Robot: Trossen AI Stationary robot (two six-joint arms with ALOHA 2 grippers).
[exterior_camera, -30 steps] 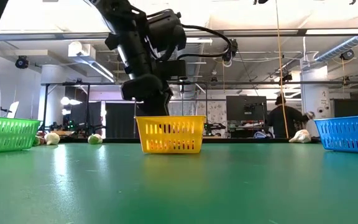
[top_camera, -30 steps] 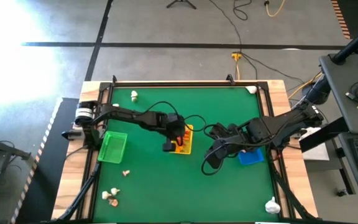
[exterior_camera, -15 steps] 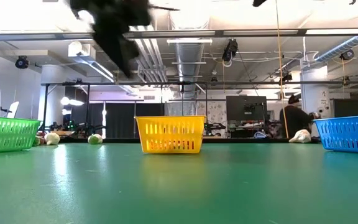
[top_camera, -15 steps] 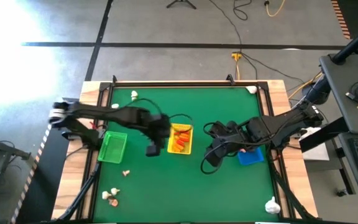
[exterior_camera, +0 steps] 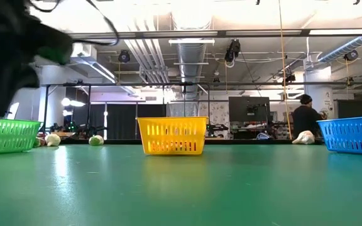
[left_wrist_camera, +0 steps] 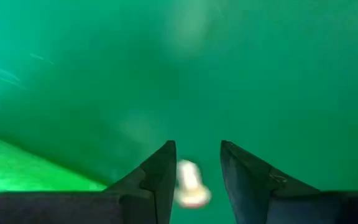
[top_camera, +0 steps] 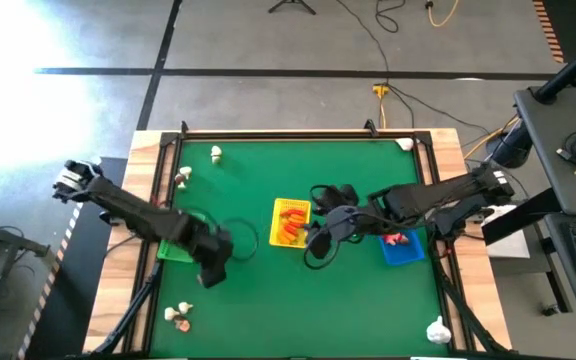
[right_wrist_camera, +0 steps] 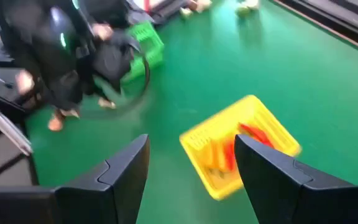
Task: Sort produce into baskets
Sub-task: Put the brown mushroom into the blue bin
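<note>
High view shows the left gripper (top_camera: 213,272) low over the near-left of the worktop (top_camera: 368,300), just near of the green basket (top_camera: 175,249), which its arm largely covers. Its fingers are parted and hold nothing; in the left wrist view a pale produce piece (left_wrist_camera: 190,183) lies on the green surface between them. The right gripper (top_camera: 318,243), also spread and empty, hovers just right of the yellow basket (top_camera: 289,222), which holds orange pieces (top_camera: 287,228). The blue basket (top_camera: 402,247) sits further right with a red-and-white piece (top_camera: 399,238) inside.

The main risk, as I judge it, is the left grasp: the piece is tiny and seems off-centre toward one finger, so closing could flick it away or pinch only its edge. The arm also passes close over the green basket and could nudge it. The right gripper sits well above the yellow basket's rim, too high to tip or shove it now. More pale pieces (top_camera: 177,315) wait at the near-left corner, and others lie along the far edge.
</note>
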